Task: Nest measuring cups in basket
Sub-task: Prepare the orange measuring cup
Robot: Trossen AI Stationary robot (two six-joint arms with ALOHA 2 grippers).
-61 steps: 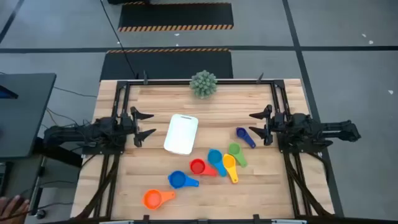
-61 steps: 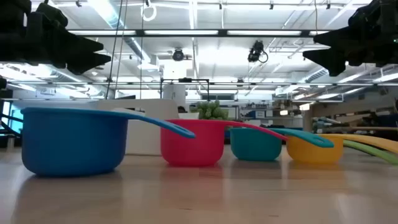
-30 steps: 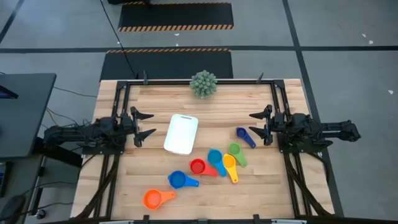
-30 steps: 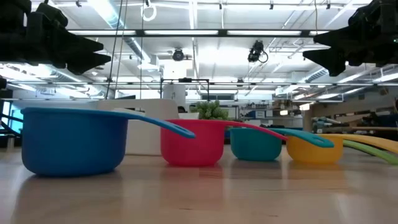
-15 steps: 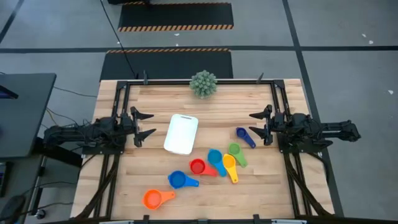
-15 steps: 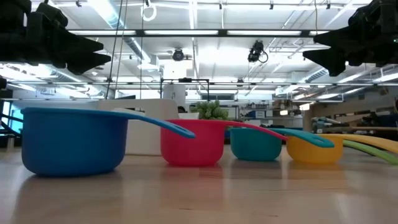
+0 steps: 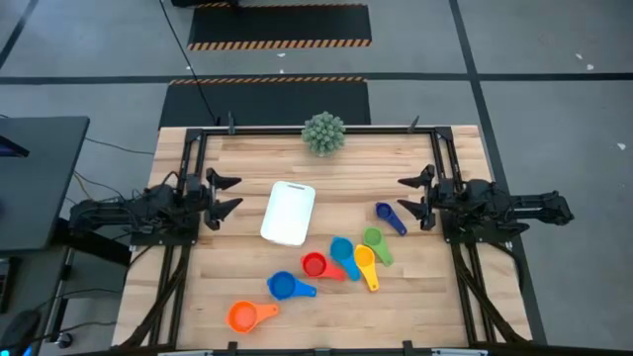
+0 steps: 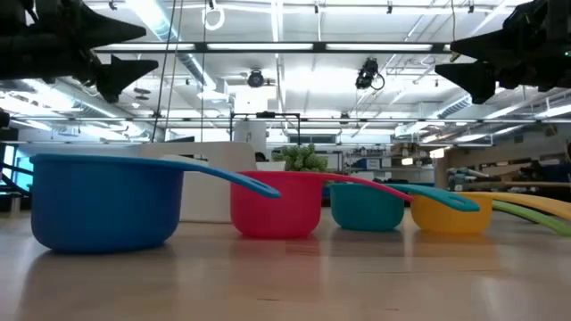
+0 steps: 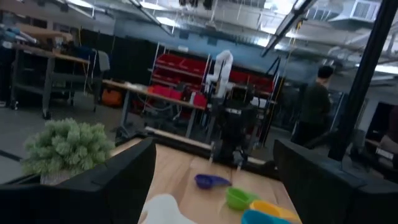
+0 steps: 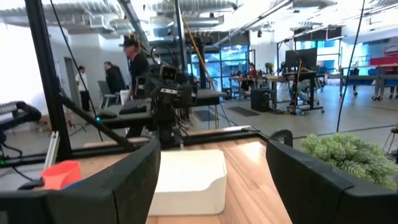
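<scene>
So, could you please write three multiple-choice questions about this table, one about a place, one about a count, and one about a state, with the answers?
1. Which measuring cup lies nearest the right gripper?
A. the orange cup
B. the dark blue cup
C. the red cup

2. How many measuring cups are on the table?
A. three
B. five
C. seven

3. What does the basket hold?
A. nothing
B. one cup
C. all the cups

Answers:
1. B, the dark blue cup sits just beside that open gripper, while the orange cup is at the table's near edge.
2. C, the high view shows seven, each in another colour.
3. A, the white basket shows only its bare floor; the left gripper also waits open.
</scene>
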